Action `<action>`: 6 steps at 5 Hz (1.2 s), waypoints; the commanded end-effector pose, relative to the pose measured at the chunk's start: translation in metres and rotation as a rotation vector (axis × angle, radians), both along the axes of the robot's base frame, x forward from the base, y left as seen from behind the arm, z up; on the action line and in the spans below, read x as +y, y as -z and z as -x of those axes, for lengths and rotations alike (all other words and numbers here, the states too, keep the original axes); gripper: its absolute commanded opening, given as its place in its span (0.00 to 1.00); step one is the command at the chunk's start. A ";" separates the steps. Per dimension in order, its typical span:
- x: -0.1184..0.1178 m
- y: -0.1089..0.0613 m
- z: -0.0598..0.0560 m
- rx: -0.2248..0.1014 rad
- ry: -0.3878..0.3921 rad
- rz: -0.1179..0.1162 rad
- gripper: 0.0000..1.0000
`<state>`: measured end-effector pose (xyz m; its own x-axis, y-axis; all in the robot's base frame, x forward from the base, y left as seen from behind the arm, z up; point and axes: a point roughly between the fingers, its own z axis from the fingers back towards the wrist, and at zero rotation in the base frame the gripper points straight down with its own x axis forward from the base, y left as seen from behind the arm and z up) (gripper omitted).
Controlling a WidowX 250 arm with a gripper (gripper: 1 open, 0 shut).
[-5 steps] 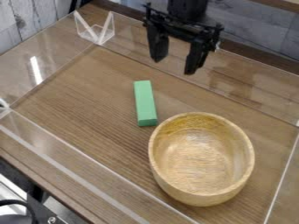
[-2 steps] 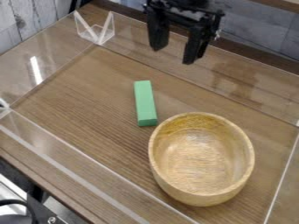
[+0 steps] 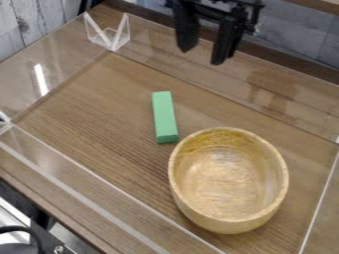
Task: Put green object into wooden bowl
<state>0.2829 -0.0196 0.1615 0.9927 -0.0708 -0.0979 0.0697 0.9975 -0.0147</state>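
Starting nearest you, one round, light tan wooden bowl (image 3: 229, 179) with visible grain and a thick rim sits close to the clear plastic wall (image 3: 79, 194) along the front edge of the dark wood-grain tabletop (image 3: 93, 109). Just beside the bowl's far-left rim lies one small flat bright green rectangular block (image 3: 165, 116), resting on the table outside the bowl, whether touching it you cannot tell. Bare table stretches left of and beyond the block. At the far end, one black gripper (image 3: 208, 44) hangs well above the surface, pointing down, its two fingers (image 3: 189, 36) apart and holding nothing.
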 end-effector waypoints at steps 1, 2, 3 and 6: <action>-0.007 -0.001 -0.006 -0.024 -0.042 -0.004 1.00; -0.002 0.005 -0.007 -0.012 -0.028 -0.013 1.00; 0.009 0.010 -0.007 -0.010 -0.018 -0.019 1.00; 0.020 0.027 -0.018 -0.026 -0.131 -0.015 1.00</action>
